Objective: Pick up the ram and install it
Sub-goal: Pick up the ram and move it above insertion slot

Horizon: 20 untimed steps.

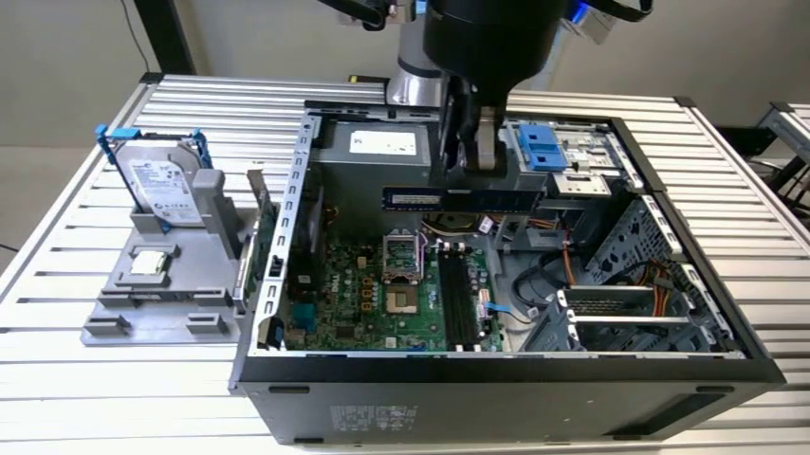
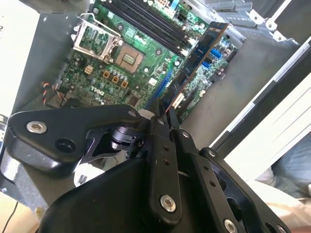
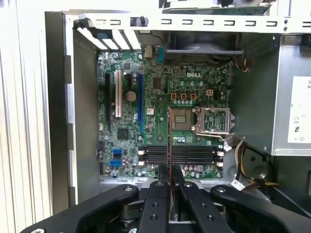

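The long, thin blue ram stick with black chips (image 1: pixel 418 198) hangs in the air, lying level, in the upper middle of the exterior view. The arm's black jaws are pinching it from above at its middle. In the first wrist view the ram stick (image 3: pixel 169 141) (image 2: pixel 197 60) shows edge-on, in the second with its broad face at a slant, sticking out from between the jaws.

Below it lies the flat green motherboard (image 1: pixel 360 318) inside the open black and grey metal computer case (image 1: pixel 506 389). The long black slot strips (image 1: pixel 458 303) sit on the board, and the stick is up above them, not touching.

At the exterior view's left, well apart, a silver boxy hard drive with blue rails (image 1: pixel 165 185) stands in a grey plastic holder (image 1: pixel 152 303) on the ribbed silver tabletop (image 1: pixel 76 379).
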{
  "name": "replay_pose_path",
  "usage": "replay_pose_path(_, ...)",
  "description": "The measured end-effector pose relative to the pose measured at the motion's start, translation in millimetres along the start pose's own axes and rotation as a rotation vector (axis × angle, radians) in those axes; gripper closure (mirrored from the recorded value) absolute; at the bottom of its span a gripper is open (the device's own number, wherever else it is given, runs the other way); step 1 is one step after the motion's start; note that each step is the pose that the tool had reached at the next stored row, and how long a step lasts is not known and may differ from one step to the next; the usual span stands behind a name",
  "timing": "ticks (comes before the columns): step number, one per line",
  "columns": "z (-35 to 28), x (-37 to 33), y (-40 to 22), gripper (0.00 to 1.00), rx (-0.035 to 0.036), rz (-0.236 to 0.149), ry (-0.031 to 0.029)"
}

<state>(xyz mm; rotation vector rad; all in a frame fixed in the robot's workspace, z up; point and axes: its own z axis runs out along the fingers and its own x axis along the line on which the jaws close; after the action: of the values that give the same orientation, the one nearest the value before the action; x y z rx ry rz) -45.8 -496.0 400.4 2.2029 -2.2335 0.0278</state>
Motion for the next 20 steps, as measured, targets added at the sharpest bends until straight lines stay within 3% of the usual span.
replay_pose_path(7, 0.1, -0.2, -10.6, 1.0, 0.0, 0.0, 0.0001)
replay_pose_path(18, 0.3, -0.5, -39.7, 1.0, 0.0, 0.0, 0.0001)
replay_pose_path(20, 0.3, -0.6, -40.4, 1.0, -0.0001, 0.0, 0.0001)
